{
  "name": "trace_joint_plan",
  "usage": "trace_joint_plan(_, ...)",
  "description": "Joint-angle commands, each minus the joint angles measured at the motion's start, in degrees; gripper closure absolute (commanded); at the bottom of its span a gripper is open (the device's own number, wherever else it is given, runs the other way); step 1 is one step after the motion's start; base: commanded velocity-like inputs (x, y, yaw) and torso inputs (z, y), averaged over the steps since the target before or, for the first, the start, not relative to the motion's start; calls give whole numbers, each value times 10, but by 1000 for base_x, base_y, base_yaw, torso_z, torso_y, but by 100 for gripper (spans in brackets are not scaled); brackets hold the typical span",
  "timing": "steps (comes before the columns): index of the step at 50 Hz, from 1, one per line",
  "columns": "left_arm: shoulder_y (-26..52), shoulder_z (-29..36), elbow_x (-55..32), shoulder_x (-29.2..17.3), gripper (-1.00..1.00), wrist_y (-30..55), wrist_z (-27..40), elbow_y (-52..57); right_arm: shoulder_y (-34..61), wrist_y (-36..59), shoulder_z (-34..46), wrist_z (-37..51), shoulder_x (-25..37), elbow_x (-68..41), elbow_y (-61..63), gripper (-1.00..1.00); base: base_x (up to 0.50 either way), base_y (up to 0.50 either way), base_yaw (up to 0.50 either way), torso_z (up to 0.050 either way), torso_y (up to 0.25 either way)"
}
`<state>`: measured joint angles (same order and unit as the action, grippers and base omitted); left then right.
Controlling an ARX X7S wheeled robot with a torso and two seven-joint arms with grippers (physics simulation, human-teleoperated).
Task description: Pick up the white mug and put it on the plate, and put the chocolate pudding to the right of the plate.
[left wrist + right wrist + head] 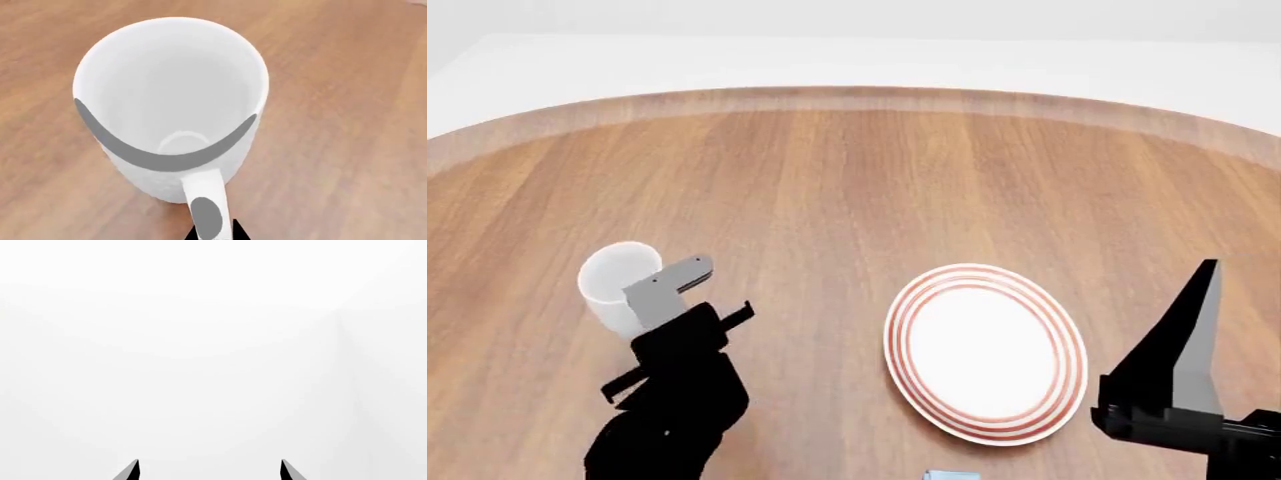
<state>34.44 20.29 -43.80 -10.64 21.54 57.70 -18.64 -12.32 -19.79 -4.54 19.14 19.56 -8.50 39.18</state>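
Left wrist view: the white mug stood upright on the wooden table, its mouth open to the camera and its handle toward the lens. Grey shadows lay on its side and handle, and the black fingertips were at the handle; whether the left gripper gripped it could not be told.

Head view: the left gripper sat against the mug at the table's left. The plate lay well apart to the right. A small pale blue corner showed at the bottom edge, below the plate. The right gripper was raised beside the plate.

Right wrist view: two fingertips, spread apart, held nothing against a blank white background.
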Motion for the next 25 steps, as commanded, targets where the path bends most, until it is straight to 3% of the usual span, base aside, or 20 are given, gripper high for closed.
trace_joint_plan(1, 22, 79, -15, -91, 100, 93, -101, 219, 1, -1, -8, -9, -7, 11, 0, -100, 0, 0, 0, 0, 0)
trace_joint_plan(5, 42, 115, -32, -127, 100, 135, -131, 333, 0, -2, -8, -8, -6, 11, 1, -100, 0, 0, 0, 0, 0)
trace_joint_plan(11, 83, 173, -15, -154, 100, 174, -171, 409, 0, 0, -9, -6, -4, 10, 3, -100, 0, 0, 0, 0, 0)
trace_joint_plan(15, 107, 180, -55, -154, 100, 202, -210, 412, 0, -3, -11, -5, -3, 7, 0, -100, 0, 0, 0, 0, 0)
trace_joint_plan(17, 128, 201, -27, -162, 100, 195, -237, 415, -1, -4, -10, -5, -3, 10, 1, -100, 0, 0, 0, 0, 0)
trace_joint_plan(19, 142, 191, -63, -156, 100, 217, -251, 395, 0, -3, -9, -5, -3, 9, 1, -100, 0, 0, 0, 0, 0)
trace_joint_plan(25, 197, 225, -61, -155, 100, 255, -297, 378, 1, 0, -8, -3, -2, 7, 5, -100, 0, 0, 0, 0, 0)
